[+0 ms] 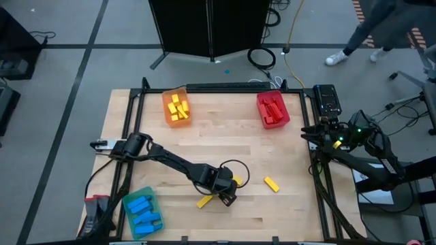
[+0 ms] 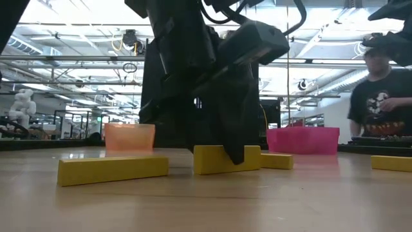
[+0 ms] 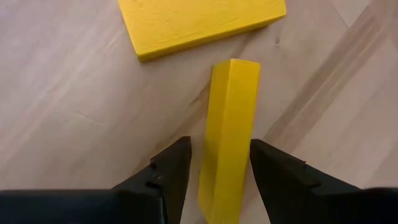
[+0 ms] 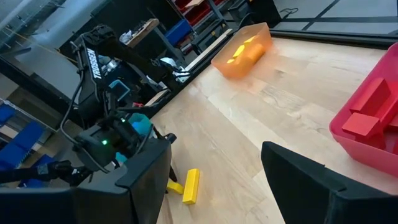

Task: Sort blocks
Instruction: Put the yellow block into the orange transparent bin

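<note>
the wooden surface (image 1: 225, 143) has a broad bare stretch through its middle, between the trays at the far edge and the arm work near the front. a dark frame rail runs along its left, far and right edges. the orange tray (image 1: 176, 107) sits at the far left, holding yellow blocks; the red tray (image 1: 272, 110) sits at the far right, holding red blocks; the green tray (image 1: 142, 211) sits at the near left corner, holding blue blocks.

the left claw (image 1: 227, 196) reaches down to the near middle of the surface. in its wrist view a yellow block (image 3: 229, 134) stands on its narrow side between the two fingers (image 3: 168, 177), with thin gaps showing on both sides, so the claw straddles the block without clearly pinching it; whether it grips cannot be told. a second yellow block (image 3: 196, 22) lies flat just beyond the first, close but apart. in the high view a yellow piece (image 1: 205, 201) shows just left of the claw and another peeks out at its right side, mostly covered by the arm.

a loose yellow block (image 1: 272, 184) lies alone to the right, well apart from the claw, with open wood around it.

the right claw (image 1: 320, 133) waits off the right edge of the surface, fingers spread wide and holding nothing.

in the low view the left arm blocks much of the middle, and a person (image 2: 385, 96) stands beyond the surface at far right, partly cut off.
</note>
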`<action>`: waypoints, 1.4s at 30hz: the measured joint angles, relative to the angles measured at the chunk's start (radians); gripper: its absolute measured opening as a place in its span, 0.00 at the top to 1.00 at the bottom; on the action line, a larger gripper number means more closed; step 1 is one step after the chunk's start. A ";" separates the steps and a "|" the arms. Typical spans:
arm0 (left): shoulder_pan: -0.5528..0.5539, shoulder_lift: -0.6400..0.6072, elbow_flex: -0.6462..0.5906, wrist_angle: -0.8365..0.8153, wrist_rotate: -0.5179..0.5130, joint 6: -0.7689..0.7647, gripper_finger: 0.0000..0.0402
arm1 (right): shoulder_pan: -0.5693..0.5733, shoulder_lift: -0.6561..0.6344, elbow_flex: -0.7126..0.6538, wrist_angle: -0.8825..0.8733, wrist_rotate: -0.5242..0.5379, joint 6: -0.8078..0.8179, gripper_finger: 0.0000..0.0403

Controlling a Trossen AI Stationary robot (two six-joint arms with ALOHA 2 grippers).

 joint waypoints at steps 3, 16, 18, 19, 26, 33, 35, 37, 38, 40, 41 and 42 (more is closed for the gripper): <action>0.000 0.001 0.000 -0.006 0.005 0.000 0.62 | 0.000 0.000 0.000 0.000 0.000 0.000 0.38; 0.036 -0.034 -0.005 -0.045 0.006 0.001 0.85 | 0.000 0.000 0.000 0.001 0.000 -0.001 0.38; 0.042 -0.060 -0.006 -0.057 0.004 0.001 0.85 | 0.000 0.000 0.000 0.001 0.000 0.013 0.38; 0.045 -0.078 -0.006 -0.058 -0.003 0.001 0.85 | 0.000 0.000 0.000 0.001 0.000 0.016 0.38; 0.072 -0.245 -0.005 -0.138 -0.042 0.000 0.85 | 0.000 0.000 0.000 0.003 0.000 0.023 0.38; 0.109 -0.443 -0.004 -0.243 -0.111 -0.001 0.85 | 0.000 0.000 0.000 0.004 0.001 0.021 0.38; 0.118 -0.485 -0.003 -0.254 -0.123 -0.001 0.85 | 0.000 0.000 0.000 0.005 0.001 0.021 0.38; 0.127 -0.513 -0.003 -0.266 -0.137 -0.001 0.85 | 0.000 0.000 0.000 0.013 0.004 0.022 0.38; 0.127 -0.520 -0.003 -0.273 -0.143 0.000 0.85 | 0.000 0.000 0.000 0.013 0.004 0.022 0.38; 0.130 -0.525 -0.003 -0.277 -0.146 0.000 0.85 | 0.000 0.000 0.000 0.020 0.004 0.021 0.38; 0.132 -0.525 -0.003 -0.289 -0.146 0.000 0.85 | 0.000 0.000 0.000 0.024 0.005 0.022 0.38; 0.134 -0.524 -0.003 -0.309 -0.146 0.000 0.85 | 0.000 0.000 0.000 0.031 0.005 0.022 0.38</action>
